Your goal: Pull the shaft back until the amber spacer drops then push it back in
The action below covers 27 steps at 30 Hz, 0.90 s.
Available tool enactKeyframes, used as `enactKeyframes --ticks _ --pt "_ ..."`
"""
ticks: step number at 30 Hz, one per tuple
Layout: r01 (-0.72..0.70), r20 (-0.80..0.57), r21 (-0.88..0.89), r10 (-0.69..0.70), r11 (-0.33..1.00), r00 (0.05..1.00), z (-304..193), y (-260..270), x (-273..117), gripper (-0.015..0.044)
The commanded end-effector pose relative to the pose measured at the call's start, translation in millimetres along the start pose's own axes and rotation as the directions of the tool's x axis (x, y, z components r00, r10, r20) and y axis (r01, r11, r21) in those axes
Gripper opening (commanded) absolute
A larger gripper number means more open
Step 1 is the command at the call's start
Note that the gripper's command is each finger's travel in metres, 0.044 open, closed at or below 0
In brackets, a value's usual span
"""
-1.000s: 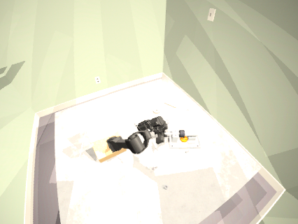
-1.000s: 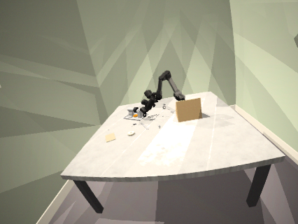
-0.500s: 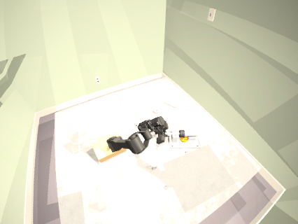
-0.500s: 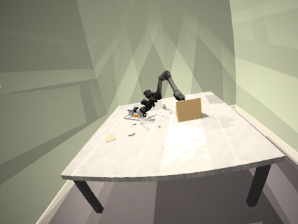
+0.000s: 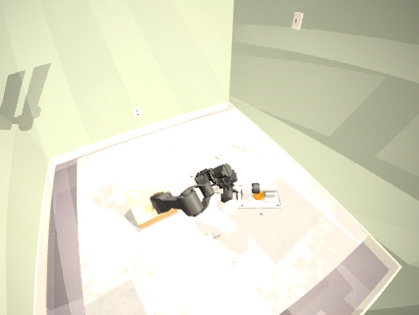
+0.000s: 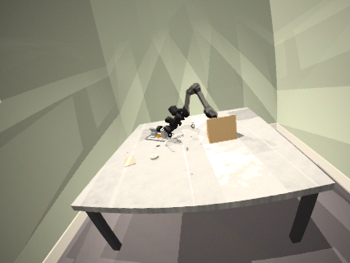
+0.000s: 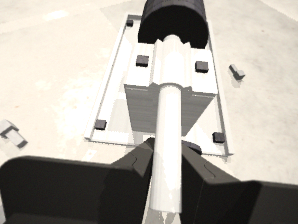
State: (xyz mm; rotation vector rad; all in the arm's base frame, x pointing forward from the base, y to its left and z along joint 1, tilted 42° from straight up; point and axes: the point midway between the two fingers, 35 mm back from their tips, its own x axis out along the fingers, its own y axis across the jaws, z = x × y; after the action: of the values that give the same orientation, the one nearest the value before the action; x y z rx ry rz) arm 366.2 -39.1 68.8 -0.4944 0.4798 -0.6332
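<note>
The pale shaft [image 7: 169,117] runs out of a grey-white block [image 7: 137,107] toward the camera in the wrist view. My gripper [image 7: 162,144] is shut on the shaft in front of that block, with a finger on each side. A dark disc [image 7: 194,147] shows partly behind the right finger. A large black cylinder [image 7: 173,22] [image 5: 256,187] stands beyond the block. The amber spacer [image 5: 256,195] [image 6: 158,136] shows beside the black cylinder in the top and exterior views; I cannot tell whether it is on the shaft or lying loose. It is hidden in the wrist view.
A pale base plate [image 7: 107,87] with a raised rim and dark bolt heads lies under the blocks. Loose bolts [image 7: 237,72] lie on both sides of it. A tan panel [image 6: 222,129] stands near the arm's base. A white ring [image 6: 154,156] and a tan square [image 6: 130,160] lie on the table.
</note>
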Motion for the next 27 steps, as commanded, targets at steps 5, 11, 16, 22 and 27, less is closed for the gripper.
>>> enactKeyframes --ticks 5,11,16,22,27 --pt "0.004 0.002 0.002 -0.004 1.0 1.0 3.6 -0.7 2.6 0.0" --pt "0.004 0.002 0.002 -0.004 1.0 1.0 4.8 -0.7 3.8 0.0" --pt "0.004 0.002 0.002 -0.004 1.0 1.0 5.8 -0.7 4.8 0.0" --pt "0.004 0.002 0.003 -0.004 1.0 1.0 7.1 -0.8 6.0 0.0" --pt "0.004 0.002 0.003 -0.004 1.0 1.0 8.1 -0.8 7.0 0.0"
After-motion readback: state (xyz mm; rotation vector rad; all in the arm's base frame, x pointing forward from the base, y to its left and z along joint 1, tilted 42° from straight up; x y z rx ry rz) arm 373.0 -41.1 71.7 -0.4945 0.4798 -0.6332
